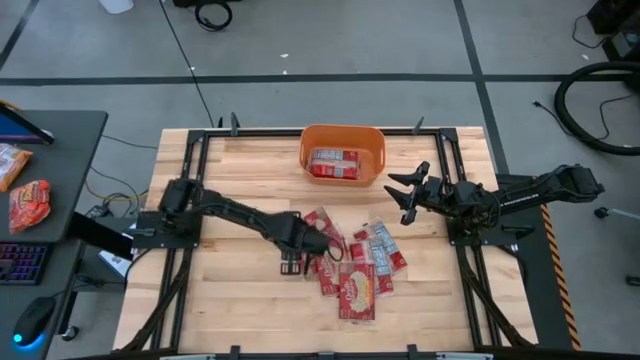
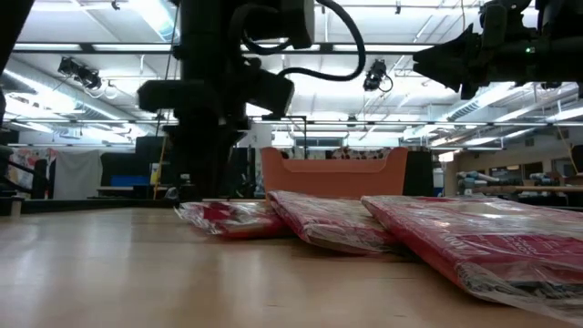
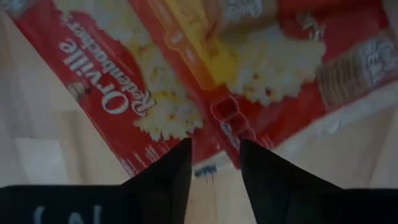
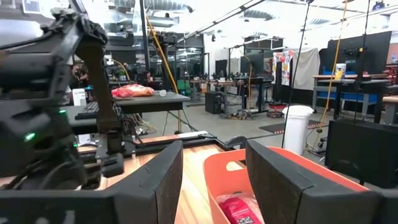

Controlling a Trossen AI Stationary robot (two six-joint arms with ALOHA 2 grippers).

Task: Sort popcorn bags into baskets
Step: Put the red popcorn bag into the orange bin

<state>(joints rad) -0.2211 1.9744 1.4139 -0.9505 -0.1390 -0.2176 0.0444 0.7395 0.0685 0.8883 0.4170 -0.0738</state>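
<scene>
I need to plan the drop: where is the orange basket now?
In the high view the orange basket sits at the table's far edge, near the middle, beyond the loose popcorn bags; the right gripper hovers beside it.

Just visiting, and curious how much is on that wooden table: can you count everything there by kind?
Popcorn packets loose on the table: about 8, overlapping
Popcorn packets in the basket: 2 visible
Orange basket: 1
Robot grippers: 2, left gripper and right gripper
Total: about 13

The basket [image 1: 343,152] sits at the table's [image 1: 230,165] twelve o'clock edge, with popcorn bags [image 1: 335,161] inside. From the basket, more bags [image 1: 355,262] lie piled at six o'clock. The left gripper [image 1: 312,243] is at the pile's nine o'clock edge; the right gripper [image 1: 405,192] is at its one o'clock.
</scene>
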